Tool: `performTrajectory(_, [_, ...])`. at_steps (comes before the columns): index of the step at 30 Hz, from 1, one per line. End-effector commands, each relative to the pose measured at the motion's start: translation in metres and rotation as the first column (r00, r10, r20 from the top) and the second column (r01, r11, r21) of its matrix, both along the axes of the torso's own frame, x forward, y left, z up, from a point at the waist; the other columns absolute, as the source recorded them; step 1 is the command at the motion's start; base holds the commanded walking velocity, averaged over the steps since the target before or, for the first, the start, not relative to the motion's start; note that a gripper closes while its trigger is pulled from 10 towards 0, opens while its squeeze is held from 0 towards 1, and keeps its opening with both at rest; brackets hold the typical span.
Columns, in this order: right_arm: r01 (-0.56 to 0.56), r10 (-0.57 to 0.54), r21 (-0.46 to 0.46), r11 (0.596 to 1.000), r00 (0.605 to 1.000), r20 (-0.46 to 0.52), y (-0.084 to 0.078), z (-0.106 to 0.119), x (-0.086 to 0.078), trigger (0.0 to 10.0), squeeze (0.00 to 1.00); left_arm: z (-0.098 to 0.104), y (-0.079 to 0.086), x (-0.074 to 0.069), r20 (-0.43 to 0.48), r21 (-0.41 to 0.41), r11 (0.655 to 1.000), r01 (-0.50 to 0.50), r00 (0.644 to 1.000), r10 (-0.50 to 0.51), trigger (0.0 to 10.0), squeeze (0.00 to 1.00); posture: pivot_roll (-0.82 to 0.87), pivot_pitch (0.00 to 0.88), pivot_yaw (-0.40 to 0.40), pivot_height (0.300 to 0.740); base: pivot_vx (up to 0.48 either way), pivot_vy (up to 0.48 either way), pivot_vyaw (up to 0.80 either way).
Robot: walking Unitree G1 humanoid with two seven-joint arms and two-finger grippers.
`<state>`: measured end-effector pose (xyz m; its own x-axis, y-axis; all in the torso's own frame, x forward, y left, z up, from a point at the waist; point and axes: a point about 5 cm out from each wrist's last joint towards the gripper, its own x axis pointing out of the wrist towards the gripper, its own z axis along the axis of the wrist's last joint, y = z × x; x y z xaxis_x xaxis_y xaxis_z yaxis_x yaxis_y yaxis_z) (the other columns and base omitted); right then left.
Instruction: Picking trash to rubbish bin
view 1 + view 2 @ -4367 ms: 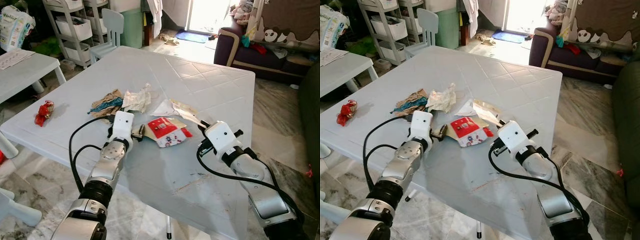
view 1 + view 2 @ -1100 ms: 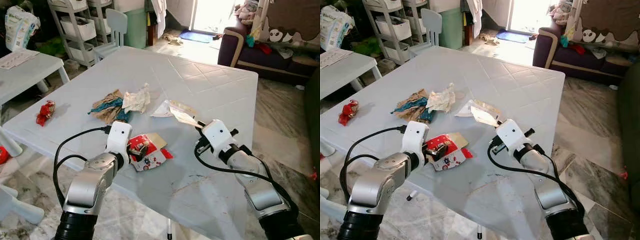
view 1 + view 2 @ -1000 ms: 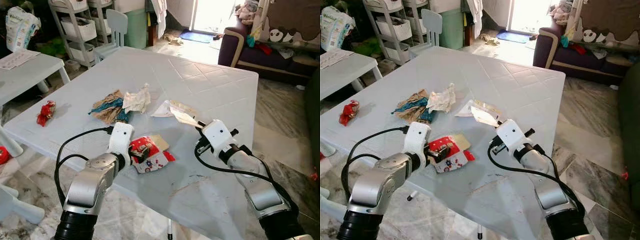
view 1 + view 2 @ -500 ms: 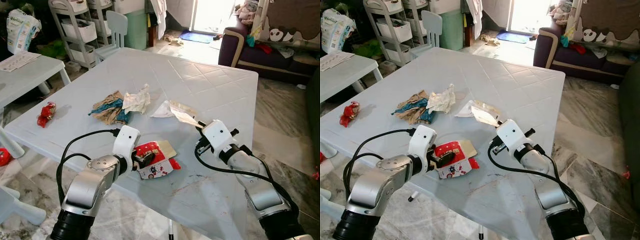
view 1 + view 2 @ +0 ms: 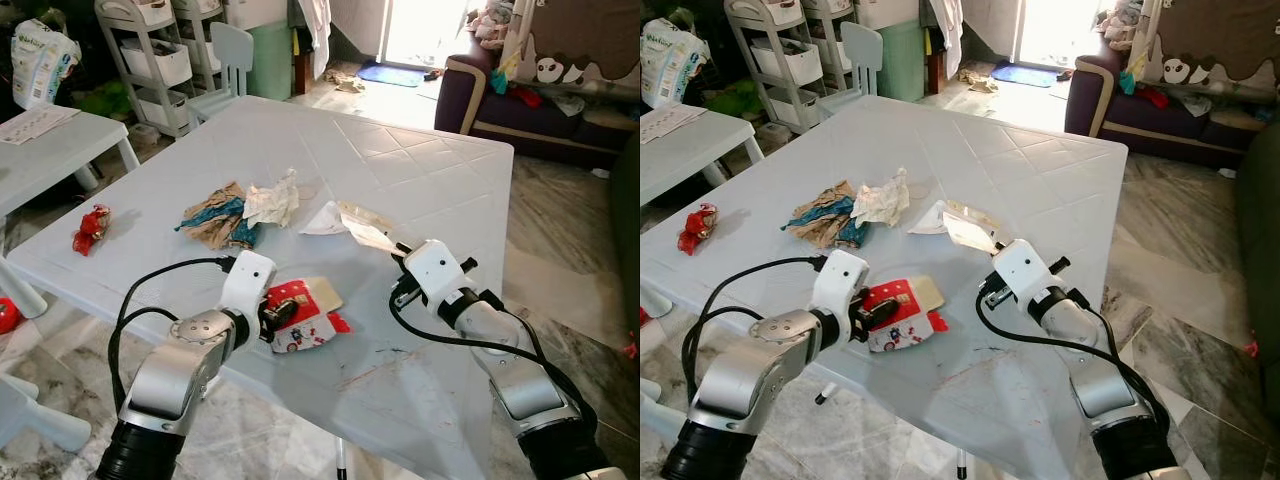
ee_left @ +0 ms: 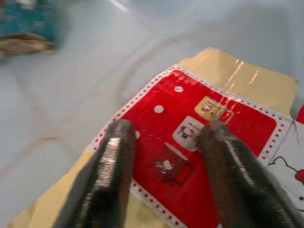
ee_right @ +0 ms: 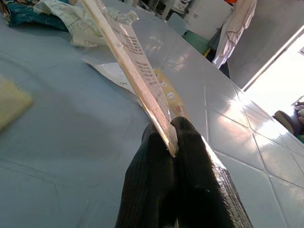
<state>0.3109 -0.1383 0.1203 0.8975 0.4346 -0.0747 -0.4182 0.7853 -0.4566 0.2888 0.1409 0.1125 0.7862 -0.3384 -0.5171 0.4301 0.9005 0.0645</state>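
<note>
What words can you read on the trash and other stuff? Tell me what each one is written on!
Red wrapper: cartoon pictures and tiny labels, too blurred to read.
Pale wrapper pinched by the right gripper: rows of small print, too small to read.
White bag in the far corner: printing, too small to read.
Papers on the side table: too small to read.
Nothing can be read clearly.

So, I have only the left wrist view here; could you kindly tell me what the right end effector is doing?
Observer: The right end effector is shut on the edge of a flat pale wrapper.
Operator: Thank you. Is there other trash on the table?
Observer: Yes, a crumpled pile lies farther in on the table.
Operator: Anything else?
Observer: A small red wrapper lies near the table's edge on the robot's left.
</note>
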Motion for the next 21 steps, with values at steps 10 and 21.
performTrajectory(10, [0.002,-0.002,-0.015,1.000,1.000,-0.012,-0.004,-0.002,0.002,0.0,0.00,0.005,0.054,0.015,0.147,0.138,0.959,-0.249,0.962,0.229,0.0,0.00,0.02,0.000,-0.035,0.740,0.000,0.000,0.00])
performTrajectory(21, [-0.002,0.002,-0.021,1.000,1.000,-0.011,-0.005,-0.002,0.002,0.0,0.00,0.027,0.022,0.023,0.313,-0.013,0.973,-0.229,0.924,0.221,0.0,0.00,0.02,0.000,-0.039,0.740,0.000,0.000,0.00])
